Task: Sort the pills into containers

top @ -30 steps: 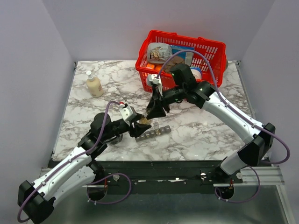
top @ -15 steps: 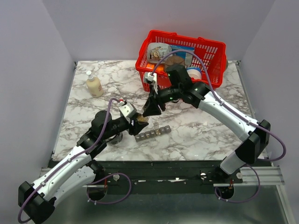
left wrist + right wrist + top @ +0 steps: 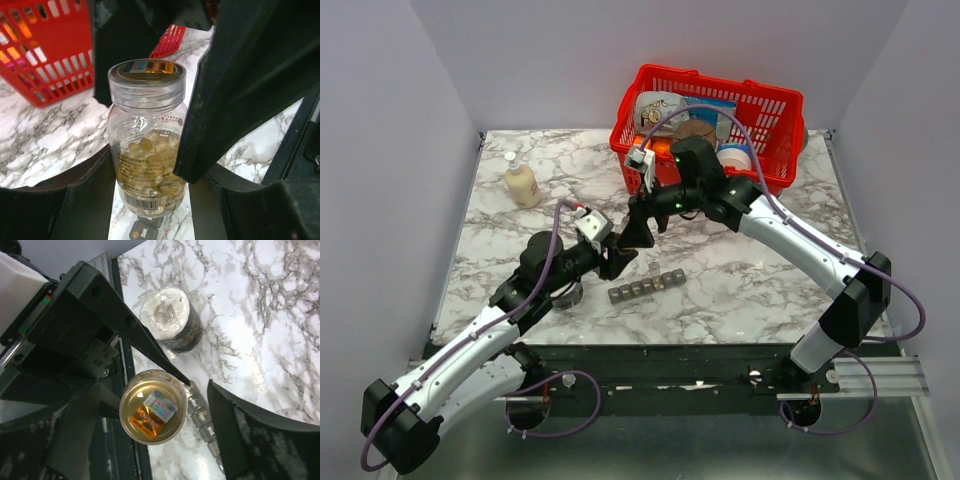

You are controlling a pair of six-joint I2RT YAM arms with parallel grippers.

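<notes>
the left gripper (image 3: 620,262) has its jaws pressed against both sides of a clear bottle (image 3: 147,150) and holds it upright. in the left wrist view we see the bottle close up, with a ribbed neck, a printed label on its side and a flat gold top carrying a small sticker. tan-brown pills (image 3: 150,147) fill roughly its lower half.

the right gripper (image 3: 638,234) hangs just above and behind the bottle, close against the left gripper in the top view. its jaws are spread and the bottle's top sits between them. in the right wrist view we look straight down on the gold top, which lies inside the gap between the jaws.

the pill organiser (image 3: 647,288), a narrow dark grey strip of small square compartments, lies flat on the marble table (image 3: 760,270), just to the right of the bottle and near the front edge. one end of it shows directly below the bottle in the left wrist view, with a lid marked "sun". the bottle touches neither the strip nor the table.

a dark jar (image 3: 172,325) with crinkled clear wrap on top stands near the left arm. a cream pump bottle (image 3: 521,184) stands well apart at the back left, and a red mesh basket (image 3: 782,125) holding packages sits at the back.
</notes>
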